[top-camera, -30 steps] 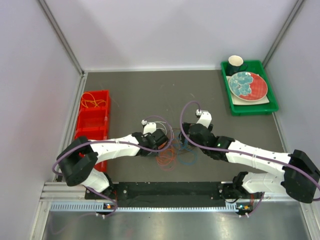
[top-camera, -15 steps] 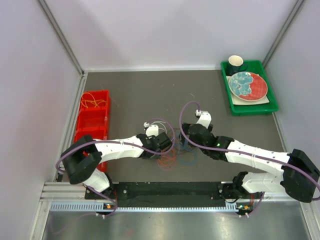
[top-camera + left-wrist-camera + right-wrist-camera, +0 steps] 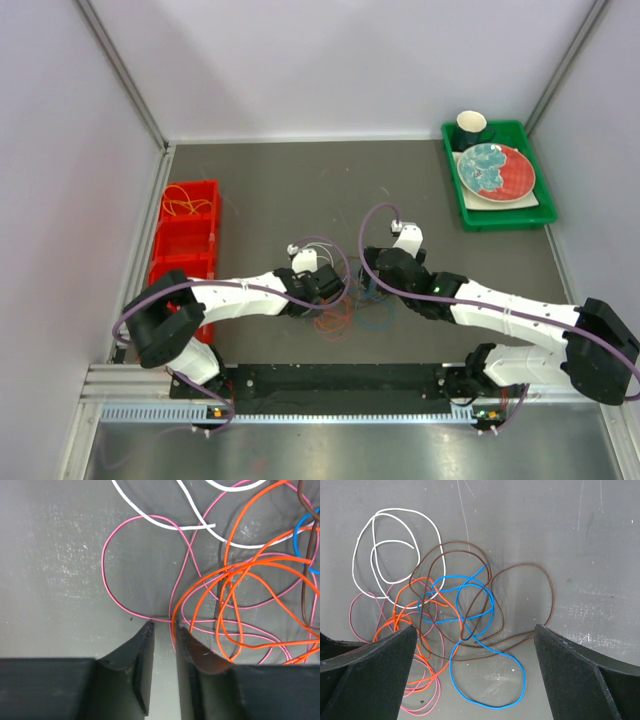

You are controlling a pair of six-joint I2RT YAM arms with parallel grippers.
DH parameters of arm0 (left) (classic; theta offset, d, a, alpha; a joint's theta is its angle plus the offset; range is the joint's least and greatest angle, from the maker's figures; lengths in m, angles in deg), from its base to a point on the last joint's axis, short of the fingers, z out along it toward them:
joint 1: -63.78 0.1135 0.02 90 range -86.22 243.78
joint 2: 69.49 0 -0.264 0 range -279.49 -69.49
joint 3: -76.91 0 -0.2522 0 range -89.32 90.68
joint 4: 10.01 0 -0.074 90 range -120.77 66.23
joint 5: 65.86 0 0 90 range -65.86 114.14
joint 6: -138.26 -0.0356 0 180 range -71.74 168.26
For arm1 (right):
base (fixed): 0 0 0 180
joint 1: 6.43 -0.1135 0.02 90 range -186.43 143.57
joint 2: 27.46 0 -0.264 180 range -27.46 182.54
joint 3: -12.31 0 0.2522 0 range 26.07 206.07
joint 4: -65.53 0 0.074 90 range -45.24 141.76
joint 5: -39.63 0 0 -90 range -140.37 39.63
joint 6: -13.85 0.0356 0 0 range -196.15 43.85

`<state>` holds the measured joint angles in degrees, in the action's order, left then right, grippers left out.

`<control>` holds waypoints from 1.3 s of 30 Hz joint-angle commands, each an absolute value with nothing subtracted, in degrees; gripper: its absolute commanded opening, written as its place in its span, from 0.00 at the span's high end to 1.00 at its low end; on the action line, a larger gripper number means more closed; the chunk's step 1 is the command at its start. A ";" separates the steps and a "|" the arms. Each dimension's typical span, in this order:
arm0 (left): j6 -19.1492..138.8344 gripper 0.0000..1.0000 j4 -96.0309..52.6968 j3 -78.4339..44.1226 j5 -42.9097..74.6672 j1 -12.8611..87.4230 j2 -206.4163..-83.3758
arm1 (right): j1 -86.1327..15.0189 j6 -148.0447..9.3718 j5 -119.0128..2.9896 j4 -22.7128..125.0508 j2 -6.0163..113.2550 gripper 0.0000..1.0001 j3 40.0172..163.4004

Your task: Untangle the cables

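My left arm [image 3: 230,295] stretches low from its base toward 2 o'clock. Left tool [image 3: 162,630] points down, jaws only a narrow gap apart. My right arm [image 3: 500,315] reaches toward 10 o'clock. Right tool [image 3: 475,627] slants down, jaws spread wide. The tools are near each other.

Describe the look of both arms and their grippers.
Both the left arm and right arm have white links, bulky black joints and a thick purple cable looped alongside. The left gripper and right gripper have matte black, wedge-shaped fingers tapering to tips.
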<state>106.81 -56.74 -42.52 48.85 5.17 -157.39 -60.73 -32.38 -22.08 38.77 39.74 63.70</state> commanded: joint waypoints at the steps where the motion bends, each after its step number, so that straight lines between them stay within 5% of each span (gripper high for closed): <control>1: 107.50 0.89 -58.13 -44.32 50.07 4.98 -157.73 | -60.66 -31.94 -22.25 39.55 40.04 0.01 66.50; 4: 107.59 1.00 -59.27 -43.80 51.20 5.07 -158.70 | -60.66 -31.94 -22.25 39.46 40.04 0.01 66.50; 19: 100.12 1.00 -78.16 -22.19 58.67 4.98 -151.14 | -60.66 -32.03 -22.33 39.28 40.39 0.01 66.86; 34: 73.93 1.00 -83.18 29.40 67.38 5.16 -155.27 | -60.75 -31.68 -21.45 40.34 37.67 0.01 65.28; 39: 79.10 0.65 -78.63 14.68 61.94 5.16 -151.15 | -60.66 -29.75 -18.65 39.20 33.46 0.01 63.08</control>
